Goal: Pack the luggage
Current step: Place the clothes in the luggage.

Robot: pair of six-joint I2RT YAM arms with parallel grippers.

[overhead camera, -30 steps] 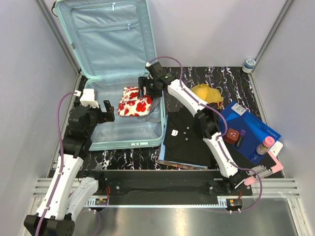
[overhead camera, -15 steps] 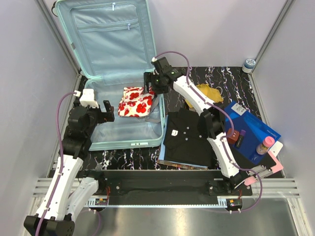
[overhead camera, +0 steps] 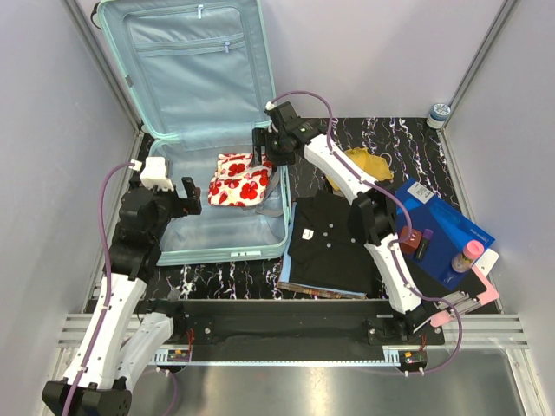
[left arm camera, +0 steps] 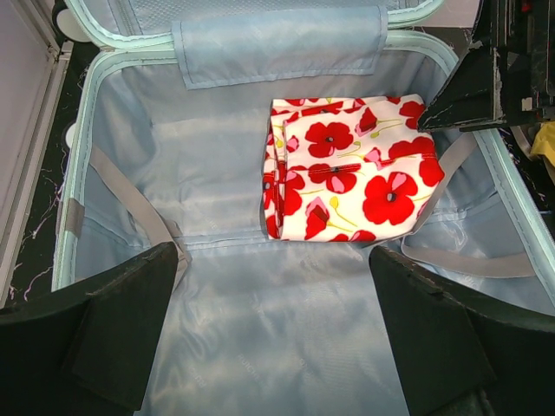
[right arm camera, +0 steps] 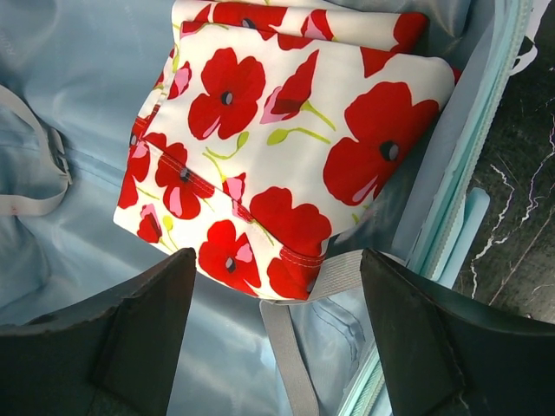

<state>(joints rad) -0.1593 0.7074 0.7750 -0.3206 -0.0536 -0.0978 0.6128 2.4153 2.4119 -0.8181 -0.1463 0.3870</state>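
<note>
The luggage (overhead camera: 227, 252), a mint-green suitcase, lies open at the back left with its lid propped against the wall. Inside, on the pale lining (left arm camera: 217, 217), rests a white pouch with red poppies (overhead camera: 238, 184) (left arm camera: 351, 169) (right arm camera: 277, 130), close to the right wall. My right gripper (overhead camera: 263, 149) (right arm camera: 277, 260) hovers just above the pouch's right end, open and holding nothing. One of its fingers (left arm camera: 464, 95) shows in the left wrist view. My left gripper (overhead camera: 192, 196) (left arm camera: 270, 295) hangs open over the suitcase's near left part, empty.
Grey straps (right arm camera: 295, 364) lie across the lining. To the right of the suitcase are a folded black shirt (overhead camera: 334, 238), a yellow cloth (overhead camera: 366, 165) and a flat blue box (overhead camera: 442, 225) with a maroon item (overhead camera: 409, 238) and a pink-capped bottle (overhead camera: 468, 256).
My right arm has lifted up and back from the pouch, which stays lying in the suitcase. The left arm has not moved.
</note>
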